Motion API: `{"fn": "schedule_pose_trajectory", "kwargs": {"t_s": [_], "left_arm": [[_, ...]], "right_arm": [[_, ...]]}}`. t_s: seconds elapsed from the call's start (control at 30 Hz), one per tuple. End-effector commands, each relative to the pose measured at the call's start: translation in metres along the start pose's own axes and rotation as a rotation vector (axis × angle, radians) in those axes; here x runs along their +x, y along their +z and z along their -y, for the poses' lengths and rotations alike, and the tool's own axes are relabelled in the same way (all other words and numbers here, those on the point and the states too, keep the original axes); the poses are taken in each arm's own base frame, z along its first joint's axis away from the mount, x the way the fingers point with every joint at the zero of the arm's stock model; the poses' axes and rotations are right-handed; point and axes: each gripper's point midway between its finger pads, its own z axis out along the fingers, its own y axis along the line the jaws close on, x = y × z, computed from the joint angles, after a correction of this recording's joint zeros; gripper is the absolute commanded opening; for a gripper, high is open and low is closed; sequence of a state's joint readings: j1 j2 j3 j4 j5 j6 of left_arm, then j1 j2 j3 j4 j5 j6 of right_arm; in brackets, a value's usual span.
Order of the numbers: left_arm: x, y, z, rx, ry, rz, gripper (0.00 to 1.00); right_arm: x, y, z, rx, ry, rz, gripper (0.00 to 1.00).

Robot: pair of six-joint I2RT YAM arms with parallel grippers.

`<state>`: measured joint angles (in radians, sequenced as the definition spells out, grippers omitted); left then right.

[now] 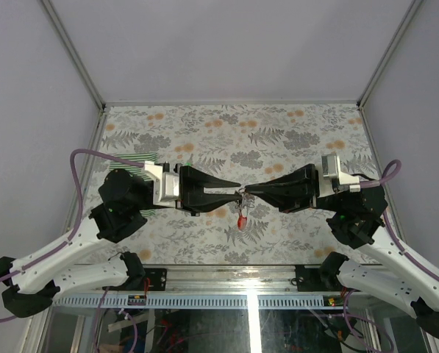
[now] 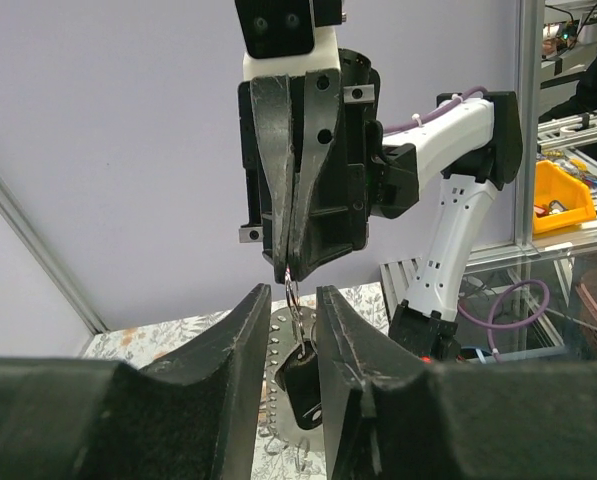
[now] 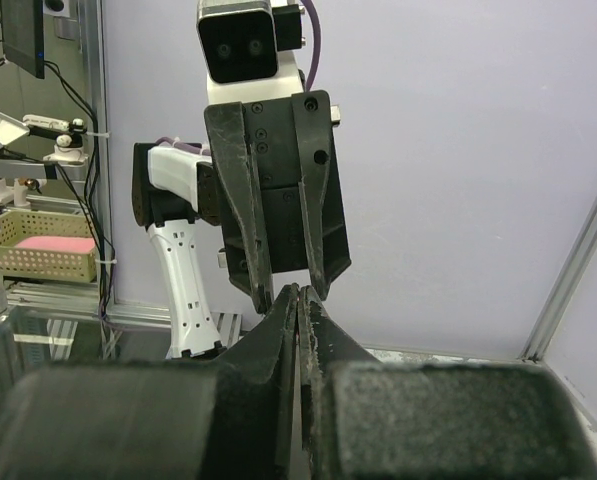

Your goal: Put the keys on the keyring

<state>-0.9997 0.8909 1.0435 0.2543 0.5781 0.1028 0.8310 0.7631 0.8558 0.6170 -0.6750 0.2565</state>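
Note:
Both grippers meet tip to tip above the middle of the table. My right gripper [image 1: 250, 193] is shut on the top of the thin metal keyring [image 2: 296, 310], which hangs from its tips [image 2: 286, 268]. A key with a black tag [image 2: 303, 385] dangles on the ring, and a red tag [image 1: 241, 220] hangs below it in the top view. My left gripper [image 2: 293, 292] is open, its fingers on either side of the ring and black-tagged key without touching them. In the right wrist view my shut right gripper [image 3: 298, 292] hides the ring, and the left arm's fingers [image 3: 253, 240] face it.
A green-and-white striped cloth [image 1: 142, 158] lies on the floral tablecloth [image 1: 278, 140] behind the left arm. Metal frame posts [image 1: 94, 88] and plain walls close in the table's sides and back.

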Motion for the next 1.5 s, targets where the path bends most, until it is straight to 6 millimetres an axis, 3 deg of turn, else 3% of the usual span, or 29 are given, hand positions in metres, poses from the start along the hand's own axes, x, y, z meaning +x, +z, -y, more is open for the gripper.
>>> {"fn": "schedule_pose_trajectory", "kwargs": {"t_s": [0.0, 0.37, 0.7, 0.8, 0.9, 1.0, 1.1, 1.47], "left_arm": [[-0.014, 0.000, 0.001, 0.000, 0.018, 0.066, 0.27], [-0.003, 0.002, 0.001, 0.003, -0.004, 0.039, 0.25], [-0.004, 0.006, 0.005, 0.040, -0.012, 0.040, 0.01], [-0.002, 0.006, 0.007, 0.054, -0.009, 0.013, 0.00], [0.008, 0.005, 0.007, 0.072, -0.018, -0.094, 0.00], [0.015, 0.002, 0.006, 0.092, -0.020, -0.215, 0.00], [0.015, -0.004, 0.004, 0.100, -0.007, -0.317, 0.00], [0.057, -0.036, -0.008, 0.098, -0.039, -0.734, 0.00]], "right_arm": [[-0.038, 0.003, -0.007, -0.027, -0.091, 0.095, 0.00], [-0.042, 0.002, -0.010, -0.037, -0.091, 0.112, 0.00], [-0.036, 0.002, -0.008, -0.031, -0.087, 0.095, 0.00], [-0.035, 0.001, -0.008, -0.026, -0.090, 0.088, 0.00], [-0.032, 0.000, -0.006, -0.014, -0.104, 0.061, 0.03], [-0.029, -0.003, -0.004, 0.000, -0.137, 0.015, 0.18], [-0.021, -0.009, 0.001, 0.034, -0.159, -0.052, 0.26], [0.020, -0.028, 0.019, 0.140, -0.142, -0.252, 0.32]]}}
